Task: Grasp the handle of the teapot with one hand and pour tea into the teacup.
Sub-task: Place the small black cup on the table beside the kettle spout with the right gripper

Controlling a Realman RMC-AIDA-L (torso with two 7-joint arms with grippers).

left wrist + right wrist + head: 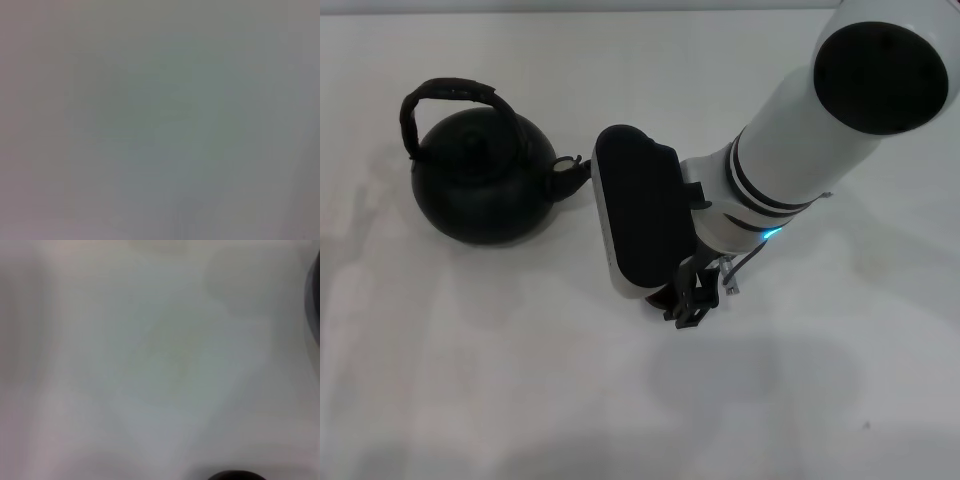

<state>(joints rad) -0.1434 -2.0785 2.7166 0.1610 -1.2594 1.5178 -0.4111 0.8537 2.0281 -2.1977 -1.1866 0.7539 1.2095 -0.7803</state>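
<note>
The round matte-black teapot (480, 190) stands on the white table at the left of the head view. Its dark wrapped hoop handle (445, 95) arches over the lid, and its short spout (566, 176) points right, towards my right arm. My right gripper (692, 305) hangs over the table's middle, just right of the spout and apart from the teapot. Its black-and-white wrist housing (640, 215) covers what lies beneath. The teacup does not show clearly in any view. A dark curved edge (232, 475) shows in the right wrist view; I cannot tell what it is. My left gripper is out of view.
The white tabletop (470, 380) stretches bare in front of the teapot and my arm. The left wrist view shows only a plain grey surface (160, 120). Another dark edge (315, 305) shows at the side of the right wrist view.
</note>
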